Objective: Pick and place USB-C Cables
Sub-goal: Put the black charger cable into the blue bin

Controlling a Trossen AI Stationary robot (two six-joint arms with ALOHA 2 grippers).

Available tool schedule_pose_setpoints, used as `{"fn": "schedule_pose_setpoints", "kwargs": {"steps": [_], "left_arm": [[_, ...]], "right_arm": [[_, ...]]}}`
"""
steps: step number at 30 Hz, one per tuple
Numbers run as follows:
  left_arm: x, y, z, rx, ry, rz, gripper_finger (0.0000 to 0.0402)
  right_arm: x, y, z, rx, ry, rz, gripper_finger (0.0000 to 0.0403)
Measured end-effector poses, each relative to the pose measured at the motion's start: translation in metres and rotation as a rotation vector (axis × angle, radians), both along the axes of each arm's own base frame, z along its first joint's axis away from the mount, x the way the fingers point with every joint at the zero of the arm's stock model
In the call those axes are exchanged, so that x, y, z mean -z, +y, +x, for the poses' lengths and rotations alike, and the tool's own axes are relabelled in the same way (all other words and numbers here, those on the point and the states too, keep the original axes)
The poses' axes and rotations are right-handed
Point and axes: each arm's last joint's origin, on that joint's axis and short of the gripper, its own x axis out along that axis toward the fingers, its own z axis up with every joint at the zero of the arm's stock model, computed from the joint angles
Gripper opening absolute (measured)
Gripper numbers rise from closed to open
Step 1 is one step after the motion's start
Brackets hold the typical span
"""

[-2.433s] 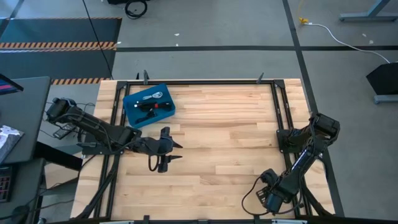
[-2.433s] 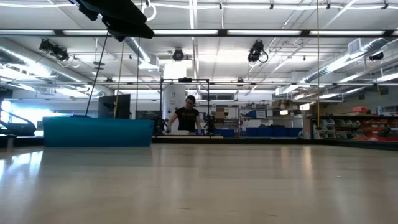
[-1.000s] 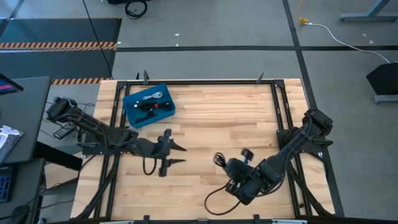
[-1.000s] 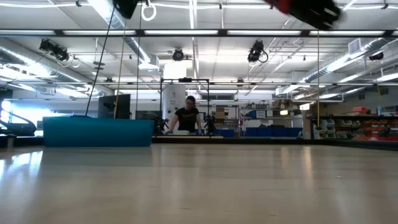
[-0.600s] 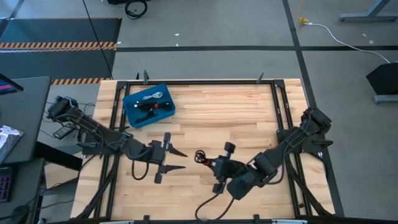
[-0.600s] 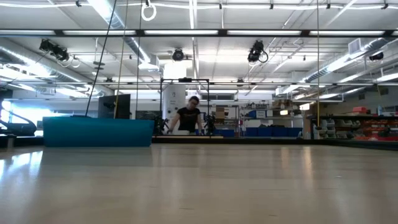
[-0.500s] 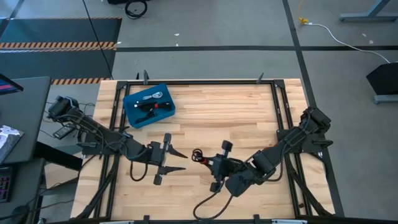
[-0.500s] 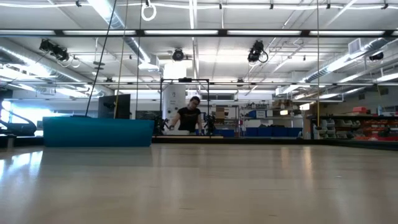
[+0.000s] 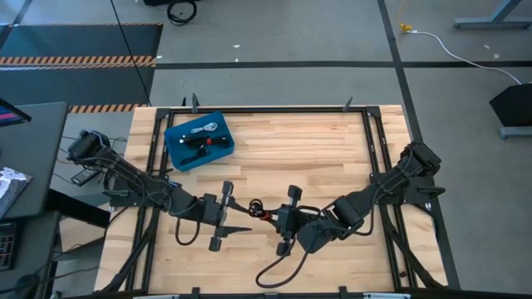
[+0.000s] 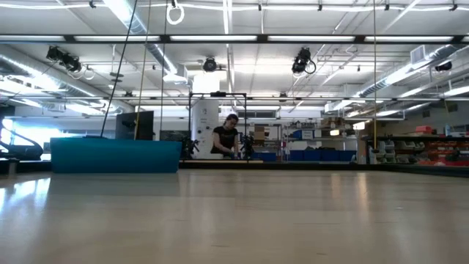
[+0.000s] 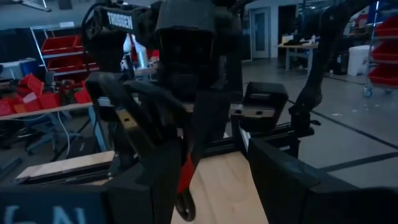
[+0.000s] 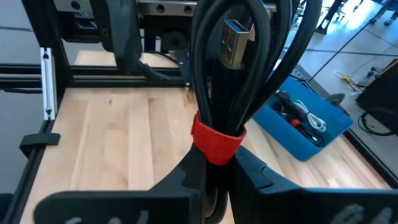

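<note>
Midair, the right gripper (image 9: pixel 270 217) clamps a coiled black cable with a red strap (image 12: pixel 227 87), held out toward the left gripper (image 9: pixel 242 211), whose fingers gape just beside it; a blue plastic bin (image 9: pixel 176 152) lies beyond.

right claw (image 9: pixel 271 213) with cable (image 9: pixel 257 208) nearer left claw (image 9: pixel 235 209)

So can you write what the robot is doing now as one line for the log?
right gripper: shut on black cable with red strap, mid-table | left gripper: open, facing it | blue bin: holds other cables
</note>
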Motion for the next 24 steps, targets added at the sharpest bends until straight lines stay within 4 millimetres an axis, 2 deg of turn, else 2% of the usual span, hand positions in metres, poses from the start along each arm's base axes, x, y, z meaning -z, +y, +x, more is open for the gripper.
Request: {"fn": "schedule_pose_setpoints", "kwargs": {"steps": [11, 17, 24], "left_arm": [[-0.004, 0.003, 0.001, -0.023, -0.043, -0.026, 0.0192], [-0.008, 0.007, 0.002, -0.125, -0.075, -0.055, 0.0192], [-0.006, 0.010, 0.006, -0.136, -0.073, -0.061, 0.0192]], "right_arm": [[-0.001, 0.002, 0.002, -0.019, -0.021, 0.026, 0.0044], [-0.003, 0.002, 0.003, -0.035, -0.029, 0.014, 0.0044], [-0.001, -0.004, 0.007, -0.045, -0.023, 0.011, 0.0044]]}}
